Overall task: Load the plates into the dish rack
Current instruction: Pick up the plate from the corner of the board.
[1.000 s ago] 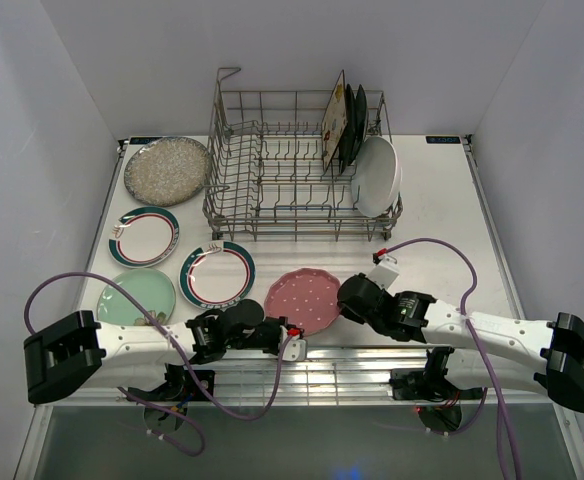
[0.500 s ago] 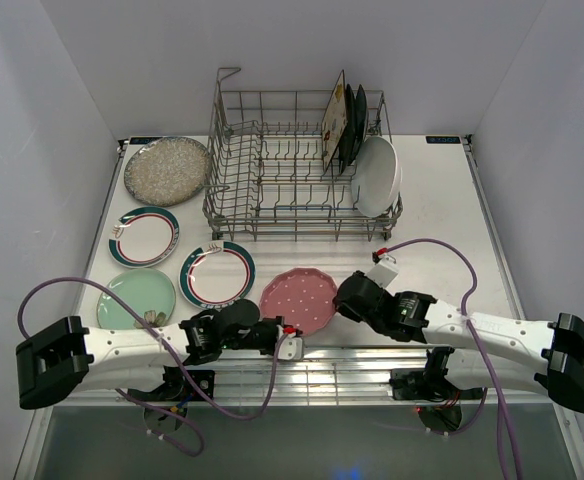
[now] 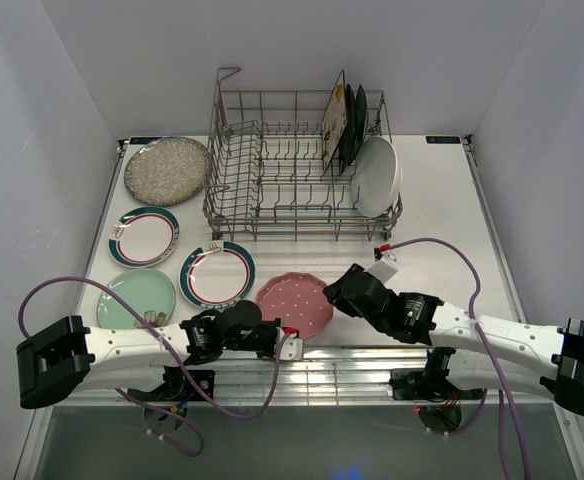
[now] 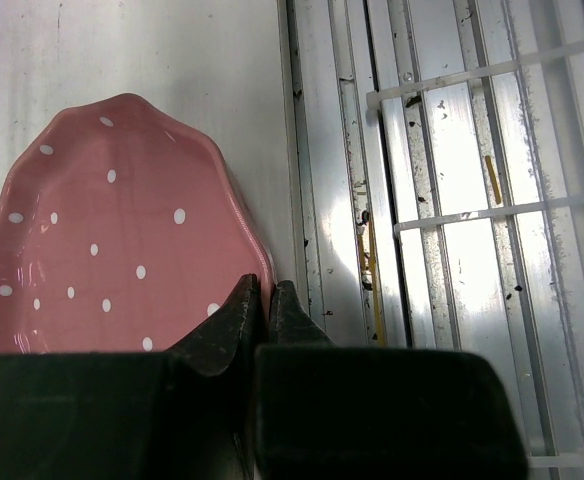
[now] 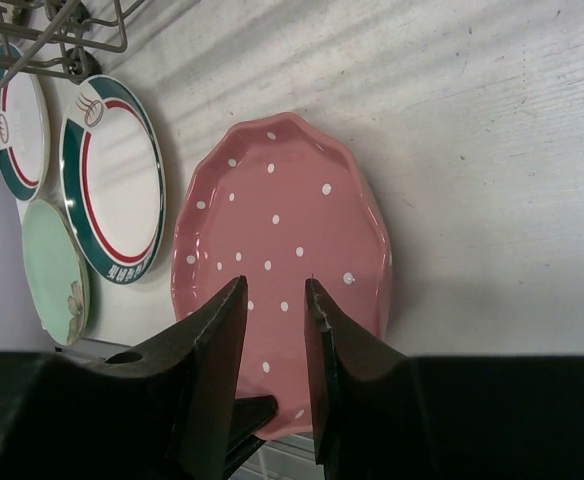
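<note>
One pink plate (image 4: 122,230) lies flat on the table (image 3: 442,220). It is glossy, with a scalloped rim and small white dots. The left gripper (image 4: 265,295) is clenched on its near rim, one dark fingertip inside the lip and one outside. The right gripper (image 5: 272,290) hovers directly above the same plate with its two fingers parted by a narrow gap and nothing between them.

Four more plates lie flat, out to the left of the left gripper:
- Two teal-rimmed plates (image 3: 217,273), round and white with a thin red inner ring, are the nearer pair.
- One pale green plate (image 3: 135,297), smooth and round, lies beside them.
- One speckled silver plate (image 3: 167,170), round and grainy, lies farthest off.

Ahead of both grippers stands one dish rack (image 3: 234,180), a grey wire basket with upright tines and a raised handle at one corner. Its right end holds plates standing on edge:
- One cream square plate (image 3: 334,120) has a printed pattern.
- Dark plates (image 3: 356,120) stand behind it; they overlap too much to count.
- One white oval plate (image 3: 377,175), plain and smooth, stands closest to the grippers.

Under the left gripper's right side run ribbed aluminium rails (image 4: 452,200), scuffed and slotted.
</note>
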You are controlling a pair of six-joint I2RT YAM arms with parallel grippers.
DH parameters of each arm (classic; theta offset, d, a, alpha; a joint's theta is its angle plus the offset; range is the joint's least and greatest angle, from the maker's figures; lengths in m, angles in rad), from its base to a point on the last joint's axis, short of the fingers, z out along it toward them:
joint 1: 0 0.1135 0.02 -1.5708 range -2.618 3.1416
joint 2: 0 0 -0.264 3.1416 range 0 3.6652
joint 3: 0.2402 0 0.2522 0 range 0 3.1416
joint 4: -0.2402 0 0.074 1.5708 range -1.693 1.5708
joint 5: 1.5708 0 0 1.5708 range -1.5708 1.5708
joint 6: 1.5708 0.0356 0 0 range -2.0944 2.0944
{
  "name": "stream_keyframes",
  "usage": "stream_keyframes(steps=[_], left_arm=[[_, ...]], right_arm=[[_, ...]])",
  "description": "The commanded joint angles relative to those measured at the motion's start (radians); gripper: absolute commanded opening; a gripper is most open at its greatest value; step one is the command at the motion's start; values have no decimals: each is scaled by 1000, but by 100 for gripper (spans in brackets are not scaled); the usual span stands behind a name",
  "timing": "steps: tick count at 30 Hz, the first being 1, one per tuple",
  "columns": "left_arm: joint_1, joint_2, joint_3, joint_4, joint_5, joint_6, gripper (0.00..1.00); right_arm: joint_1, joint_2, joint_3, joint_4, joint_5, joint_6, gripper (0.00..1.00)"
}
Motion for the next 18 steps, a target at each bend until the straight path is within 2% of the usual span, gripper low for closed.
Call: stream_keyframes(steps=[1, 3, 5, 8, 9, 10, 18], left_arm=[[-1, -28, 47, 47, 3, -5, 0], [-1, -34, 50, 41, 5, -11, 0], [-1, -41, 51, 35, 8, -12, 0], [-1, -48, 57, 26, 14, -18, 0], [-2, -50, 59, 24, 16, -23, 0], [-1, -51, 62, 21, 17, -26, 0], [1, -70, 99, -26, 33, -57, 0]], right_arm=[[5, -28, 1, 25, 43, 7, 36], [5, -42, -9, 25, 47, 2, 37], [5, -63, -25, 25, 54, -2, 50], [5, -104, -51, 25, 74, -10, 51], [5, -117, -59, 23, 79, -15, 58], [5, -131, -65, 23, 91, -21, 60], [5, -250, -121, 23, 126, -113, 61]])
